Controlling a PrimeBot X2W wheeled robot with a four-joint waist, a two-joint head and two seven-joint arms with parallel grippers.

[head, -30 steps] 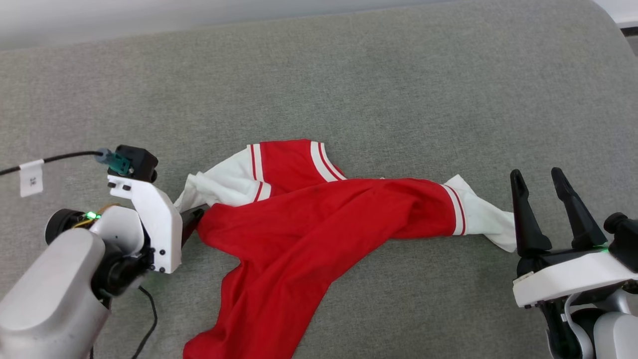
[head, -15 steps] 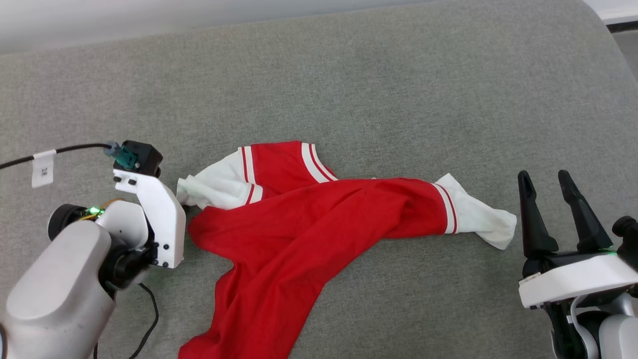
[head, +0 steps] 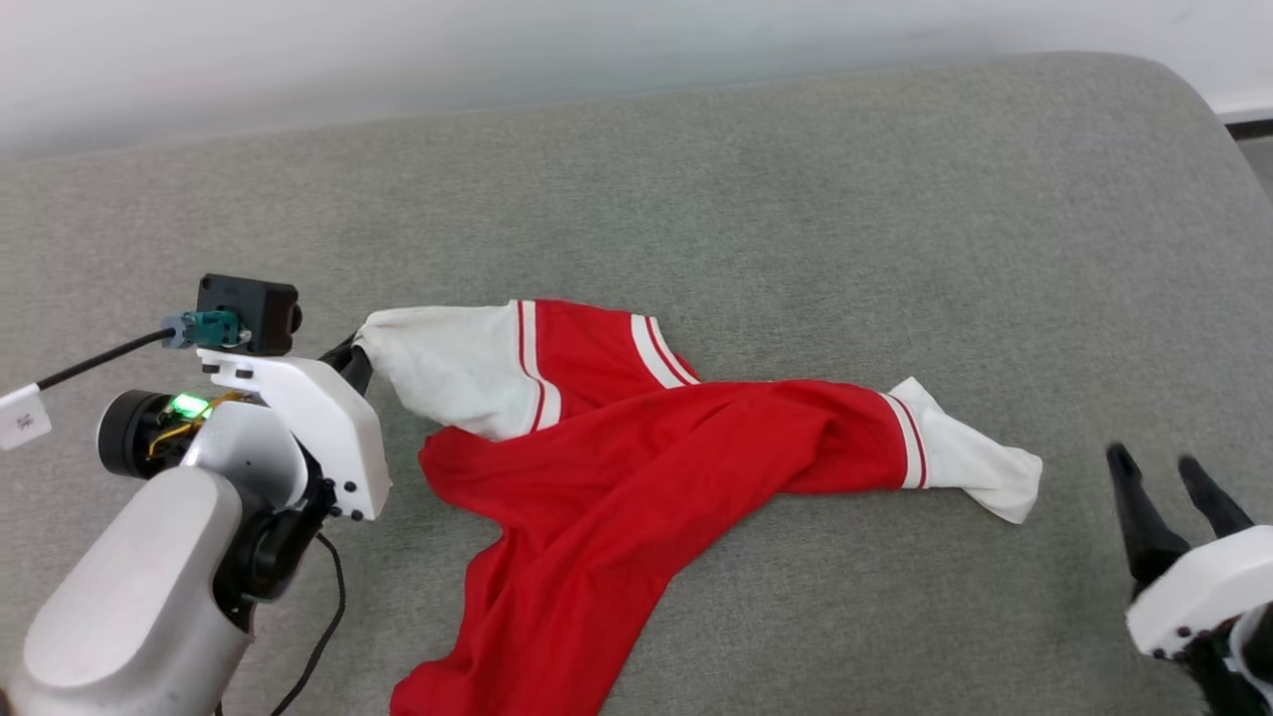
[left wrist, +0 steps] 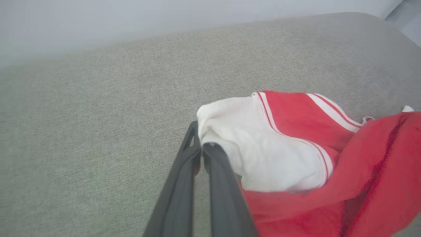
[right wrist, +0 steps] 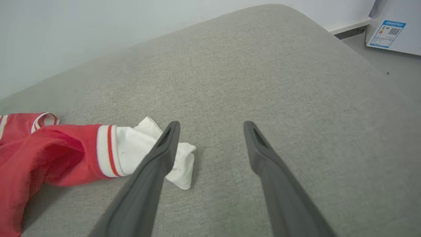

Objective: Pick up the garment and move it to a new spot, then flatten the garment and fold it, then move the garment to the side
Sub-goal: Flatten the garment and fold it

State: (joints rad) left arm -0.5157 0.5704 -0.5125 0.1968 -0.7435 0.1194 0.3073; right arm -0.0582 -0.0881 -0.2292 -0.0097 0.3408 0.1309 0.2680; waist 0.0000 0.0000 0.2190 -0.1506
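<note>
Two claws of mine were out over a wide grey cushion [head: 796, 199] of woven fabric with a rounded far corner. On it lay the garment [head: 617, 467], a red jersey T-shirt with white sleeves and red-and-white striped trim. It was rumpled and twisted, not spread flat. Its red body ran from the middle of the cushion down toward my near edge, and one sleeve reached out to each side.

My left claw [head: 353, 350] was pressed together on the outer edge of the sleeve on my left [head: 448, 373]. In the left wrist view, the two long dark fingers of that claw [left wrist: 198, 145] met at the tips, with the white cloth bunched against them. The garment [left wrist: 279, 151] stretched away from them to the right. A little of the sleeve near the tips seemed raised off the cushion, though I could not tell how far.

My right claw [head: 1154, 462] was at my lower right with its fingers spread apart and nothing between them. It sat near the tip of the sleeve on my right [head: 970, 462] but apart from it. From the right wrist view, the claw [right wrist: 211, 124] pointed across bare grey fabric. One finger crossed in front of that sleeve's white end, and the garment [right wrist: 49, 148] trailed off to the left.

A black cable with a white tag [head: 20, 418] ran from my left wrist.
</note>
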